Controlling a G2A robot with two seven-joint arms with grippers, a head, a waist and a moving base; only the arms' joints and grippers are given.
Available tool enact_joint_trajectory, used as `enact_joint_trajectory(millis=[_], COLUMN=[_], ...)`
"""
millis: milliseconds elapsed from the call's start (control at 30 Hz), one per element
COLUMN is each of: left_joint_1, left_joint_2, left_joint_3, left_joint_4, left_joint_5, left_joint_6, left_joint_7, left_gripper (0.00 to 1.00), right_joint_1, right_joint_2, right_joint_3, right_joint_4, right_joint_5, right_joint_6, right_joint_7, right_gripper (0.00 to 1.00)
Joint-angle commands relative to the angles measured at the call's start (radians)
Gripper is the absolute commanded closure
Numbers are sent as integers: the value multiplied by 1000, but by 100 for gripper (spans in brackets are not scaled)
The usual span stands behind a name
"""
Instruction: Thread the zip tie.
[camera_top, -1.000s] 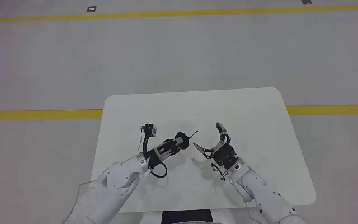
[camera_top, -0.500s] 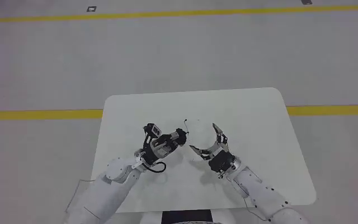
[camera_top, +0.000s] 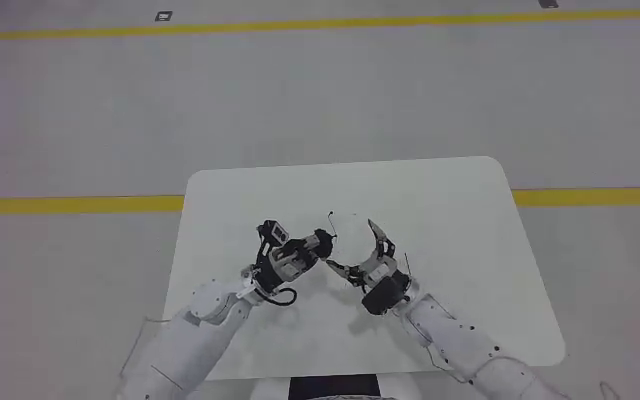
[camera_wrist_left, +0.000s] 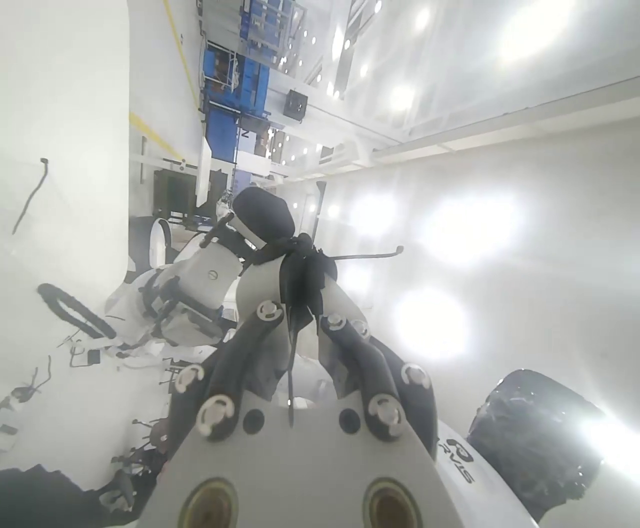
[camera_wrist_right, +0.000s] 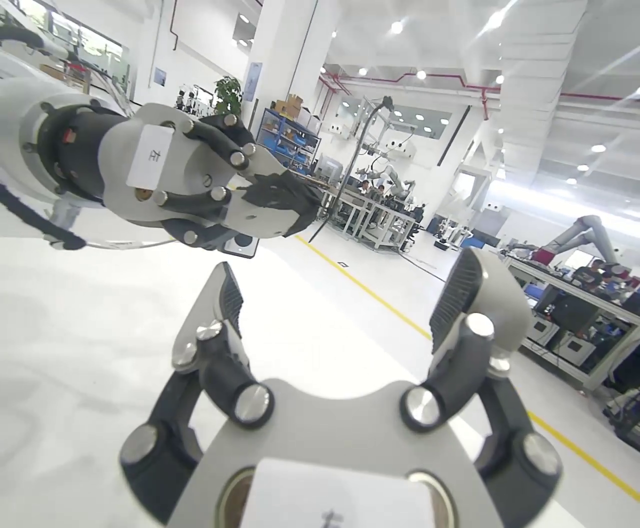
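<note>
One zip tie (camera_wrist_left: 367, 256) gripped, spare (camera_wrist_left: 30, 195) on table (camera_top: 450, 200)

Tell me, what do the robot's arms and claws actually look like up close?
The left arm and right arm have smooth white shells; a black cable loops off the left. Each claw has a grey metal base, black links with silver bolts and a white label. The right claw has ribbed black pads; the left claw has black-wrapped tips.
</note>
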Motion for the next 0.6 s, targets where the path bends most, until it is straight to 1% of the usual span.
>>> enact_joint_trajectory(millis=[0,67,133,333,433,567], left_joint_1=[0,0,0,0,0,1], left_joint_2=[0,0,0,0,0,-2], left_joint_3=[0,0,0,0,0,5], left_joint_4=[0,0,0,0,0,-6], left_joint_5=[-1,-1,-1,-1,-1,-10], left_joint_6=[0,0,0,0,0,6], left_joint_7=[-1,-1,-1,-1,-1,8], left_gripper=[100,100,100,100,100,100], right_joint_1=[-1,-5,-10,-3,13,27], right_joint_2=[0,-3,-6,-19,-23,-27], right_joint_3=[1,12,20,29,9,-9], right_joint_4=[0,-3,4,31,55,75], right_joint_5=[2,9,27,0,0,0], right_joint_6=[0,12,13,42,47,45], right_joint_7=[4,11,-22,-99,-125,-128], right_gripper=[0,0,0,0,0,0])
